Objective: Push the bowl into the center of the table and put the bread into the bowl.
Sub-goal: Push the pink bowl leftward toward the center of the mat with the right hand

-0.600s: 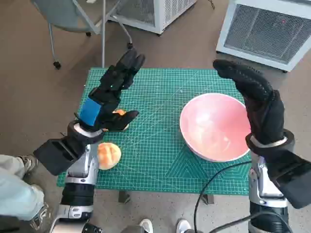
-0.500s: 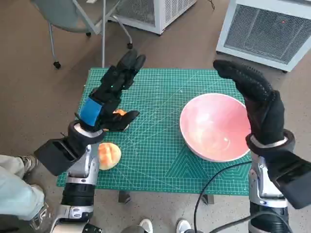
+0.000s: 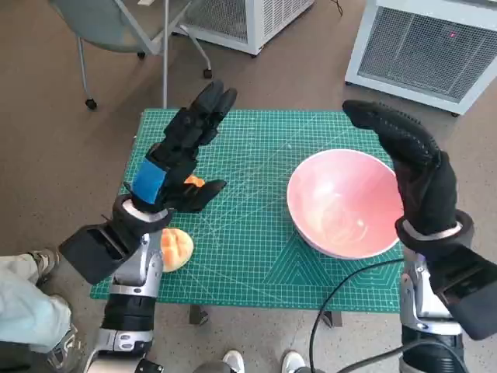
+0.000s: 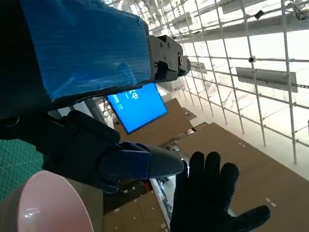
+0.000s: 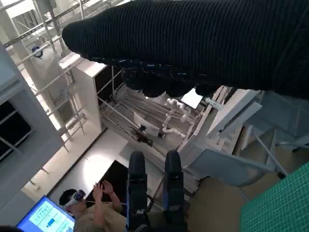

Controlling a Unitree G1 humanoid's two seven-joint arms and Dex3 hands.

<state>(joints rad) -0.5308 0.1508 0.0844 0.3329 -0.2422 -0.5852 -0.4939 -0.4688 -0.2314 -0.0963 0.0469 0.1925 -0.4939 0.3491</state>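
The bowl (image 3: pixel 345 203) sits on the right side of the bench (image 3: pixel 256 249), not yet at its centre — the right hand (image 3: pixel 415 167) hovers over its far right rim, fingers extended and holding nothing. A careless shove could tip it or send it past centre. The bread (image 3: pixel 175 249) lies near left, under the left hand (image 3: pixel 175 155), which is raised with fingers spread — a blind reach may knock the bread off the near edge.

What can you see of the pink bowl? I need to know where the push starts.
The pink bowl is round, smooth and glossy, like plastic or glazed ware, upright and empty. It stands on the right part of the green cutting mat, off centre. The right hand is raised at its far right side; it is not touching the bowl. The left wrist view shows part of its rim.
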